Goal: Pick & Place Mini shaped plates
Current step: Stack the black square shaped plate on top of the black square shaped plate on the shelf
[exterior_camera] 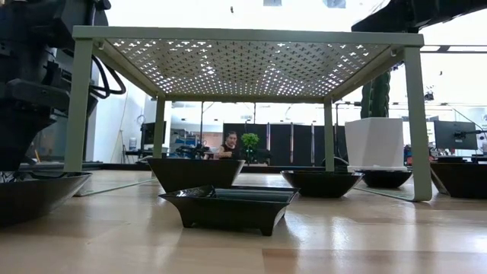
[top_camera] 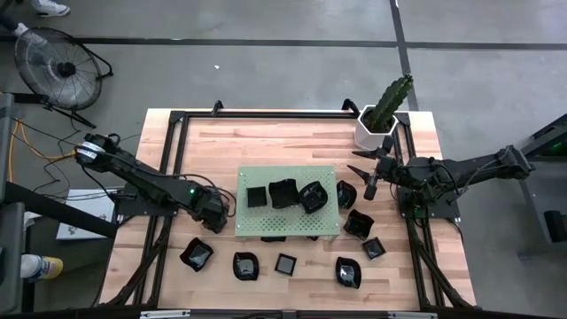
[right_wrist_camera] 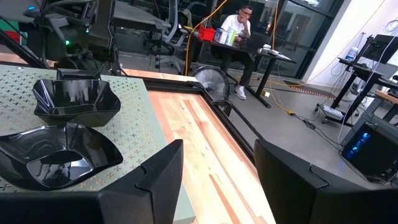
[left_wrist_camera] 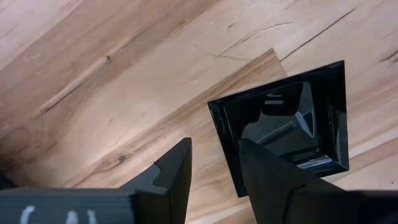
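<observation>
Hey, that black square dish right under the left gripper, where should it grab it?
Grip the square dish by its near rim edge, coming straight down, one finger inside the bowl and one outside. The left gripper hangs open beside that raised, thin rim.

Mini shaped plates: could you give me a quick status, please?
Left gripper open, low beside a square plate. Right gripper open, empty, near the pot. Three plates on the green board.

Grey concrete floor (top_camera: 266,62) crossed by dark seam lines. Round black wire-cage floor fan (top_camera: 60,68) beside light wooden butcher-block table (top_camera: 292,142). Person seated at desk (right_wrist_camera: 239,28) before dark glass partitions (right_wrist_camera: 292,25). Bright backlit windows (exterior_camera: 456,84) beyond.
</observation>
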`<move>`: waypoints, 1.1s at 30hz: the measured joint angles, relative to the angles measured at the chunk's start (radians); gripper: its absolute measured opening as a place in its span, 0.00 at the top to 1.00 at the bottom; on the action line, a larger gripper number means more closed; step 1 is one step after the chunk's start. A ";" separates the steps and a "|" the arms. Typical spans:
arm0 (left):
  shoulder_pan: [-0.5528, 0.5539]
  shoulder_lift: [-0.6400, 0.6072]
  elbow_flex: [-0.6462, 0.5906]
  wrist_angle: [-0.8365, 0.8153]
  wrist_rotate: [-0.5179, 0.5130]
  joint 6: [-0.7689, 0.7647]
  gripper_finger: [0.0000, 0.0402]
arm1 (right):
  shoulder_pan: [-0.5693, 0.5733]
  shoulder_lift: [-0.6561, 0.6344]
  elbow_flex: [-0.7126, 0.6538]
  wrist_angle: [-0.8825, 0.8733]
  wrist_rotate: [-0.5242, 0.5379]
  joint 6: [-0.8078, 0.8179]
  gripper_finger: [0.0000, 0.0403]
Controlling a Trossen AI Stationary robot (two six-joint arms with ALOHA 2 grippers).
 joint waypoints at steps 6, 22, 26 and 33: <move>0.000 0.018 0.000 0.021 0.007 0.000 0.67 | 0.000 0.000 0.000 0.000 0.000 0.000 0.52; 0.000 0.032 0.001 0.019 0.011 0.034 0.94 | 0.000 0.000 0.000 0.000 0.000 0.000 0.52; 0.000 0.031 0.002 0.017 0.008 0.063 0.97 | 0.000 0.000 0.000 0.000 0.000 0.000 0.52; 0.000 0.007 0.001 -0.009 -0.020 0.106 0.98 | 0.000 0.000 0.000 0.000 0.000 0.000 0.52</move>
